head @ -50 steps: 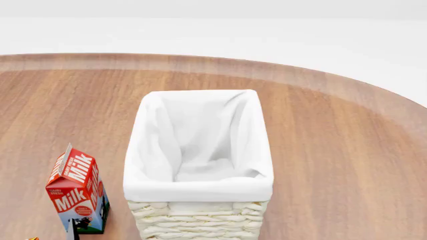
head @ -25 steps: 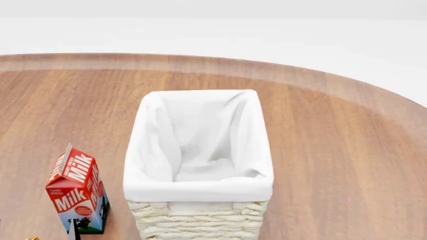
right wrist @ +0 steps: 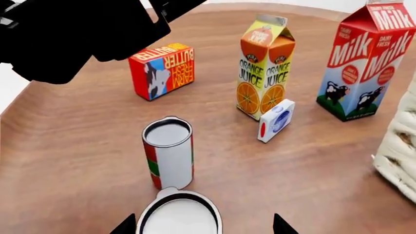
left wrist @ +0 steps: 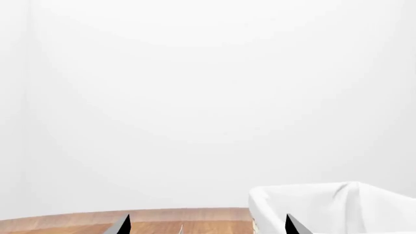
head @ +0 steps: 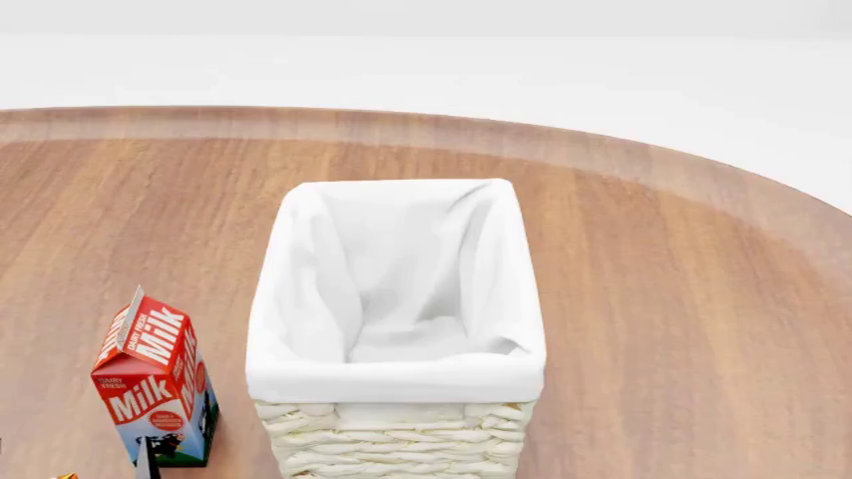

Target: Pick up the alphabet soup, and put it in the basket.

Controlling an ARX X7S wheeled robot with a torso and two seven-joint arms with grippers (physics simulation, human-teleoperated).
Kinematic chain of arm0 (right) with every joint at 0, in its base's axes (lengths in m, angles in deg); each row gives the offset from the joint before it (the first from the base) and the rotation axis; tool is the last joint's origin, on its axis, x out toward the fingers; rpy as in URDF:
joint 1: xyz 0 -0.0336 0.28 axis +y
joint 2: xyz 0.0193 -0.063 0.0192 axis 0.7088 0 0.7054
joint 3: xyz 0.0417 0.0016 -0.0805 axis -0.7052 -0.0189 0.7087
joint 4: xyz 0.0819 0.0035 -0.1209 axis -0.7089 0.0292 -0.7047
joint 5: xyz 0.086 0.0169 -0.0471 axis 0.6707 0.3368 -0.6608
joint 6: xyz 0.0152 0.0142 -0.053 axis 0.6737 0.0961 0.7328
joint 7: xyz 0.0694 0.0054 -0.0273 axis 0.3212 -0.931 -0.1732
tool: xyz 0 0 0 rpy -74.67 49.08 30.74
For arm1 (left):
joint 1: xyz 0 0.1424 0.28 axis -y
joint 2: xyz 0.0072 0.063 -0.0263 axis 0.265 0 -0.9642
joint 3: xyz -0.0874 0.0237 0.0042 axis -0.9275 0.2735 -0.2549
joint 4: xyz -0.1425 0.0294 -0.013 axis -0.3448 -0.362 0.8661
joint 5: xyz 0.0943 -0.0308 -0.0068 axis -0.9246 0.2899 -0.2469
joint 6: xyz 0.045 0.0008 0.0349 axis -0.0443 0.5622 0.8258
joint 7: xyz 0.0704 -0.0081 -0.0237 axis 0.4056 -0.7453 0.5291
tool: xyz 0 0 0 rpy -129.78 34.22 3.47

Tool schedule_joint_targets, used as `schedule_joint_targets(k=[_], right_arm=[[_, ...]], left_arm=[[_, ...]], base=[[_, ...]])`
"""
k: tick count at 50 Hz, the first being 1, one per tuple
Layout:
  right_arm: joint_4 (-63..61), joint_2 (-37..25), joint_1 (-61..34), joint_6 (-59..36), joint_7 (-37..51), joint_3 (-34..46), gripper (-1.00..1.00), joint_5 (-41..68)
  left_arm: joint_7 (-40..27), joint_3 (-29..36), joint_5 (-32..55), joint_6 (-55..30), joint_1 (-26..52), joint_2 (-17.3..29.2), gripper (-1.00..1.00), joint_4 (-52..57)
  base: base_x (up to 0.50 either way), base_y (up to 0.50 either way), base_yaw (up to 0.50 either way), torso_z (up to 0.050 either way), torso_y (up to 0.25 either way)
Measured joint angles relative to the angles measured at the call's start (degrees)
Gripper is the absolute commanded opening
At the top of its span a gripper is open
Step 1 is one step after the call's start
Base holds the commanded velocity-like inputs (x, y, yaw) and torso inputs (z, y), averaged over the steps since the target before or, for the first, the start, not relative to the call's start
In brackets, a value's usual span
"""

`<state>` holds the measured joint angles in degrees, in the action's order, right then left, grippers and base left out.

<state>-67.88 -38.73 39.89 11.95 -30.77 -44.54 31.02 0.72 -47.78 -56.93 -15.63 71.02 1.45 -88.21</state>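
1. Right gripper [right wrist: 202, 228]: jaws spread. Both dark tips show in the right wrist view, with a can's pale top between them. I can't tell whether either tip touches it.
2. I read that can as the alphabet soup [right wrist: 179, 220]. Only its silvery-white lid shows; the label is hidden from this angle.
3. The soup stands upright on the table [right wrist: 78, 146], outside the basket [right wrist: 398, 146] and well apart from it. It isn't in the head view.
4. The red-and-green can [right wrist: 169, 153] stands upright just beside the soup, no closer to the basket.
5. Going outward from the basket, the milk carton [right wrist: 364, 58] is nearest, then the orange juice carton [right wrist: 265, 66] with a small white box [right wrist: 276, 120] at its foot. The butter box [right wrist: 161, 70] is farthest.
6. Left gripper [left wrist: 206, 226]: jaws spread, nothing between them. Its camera looks level across the table edge, with one corner of the basket's cloth rim beside one tip.
7. A black arm section [right wrist: 65, 34] sits high over the table, on the butter box side away from the basket.
8. In the head view the basket's lining is empty. The milk carton is left of the basket, by its near corner. One thin black gripper tip is in that view, at the bottom left.
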Motion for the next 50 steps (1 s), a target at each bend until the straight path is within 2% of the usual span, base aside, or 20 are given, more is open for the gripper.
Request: schedule_joint_targets(k=[50], right_arm=[[2.2, 3.6, -2.7, -4.2, 0.8, 4.5, 1.00, -6.3]], left_arm=[[-0.9, 0.7, 0.2, 0.0, 0.0, 0.6, 1.00, 0.5]], base=[[0.00, 0.00, 0.00, 0.000, 0.000]])
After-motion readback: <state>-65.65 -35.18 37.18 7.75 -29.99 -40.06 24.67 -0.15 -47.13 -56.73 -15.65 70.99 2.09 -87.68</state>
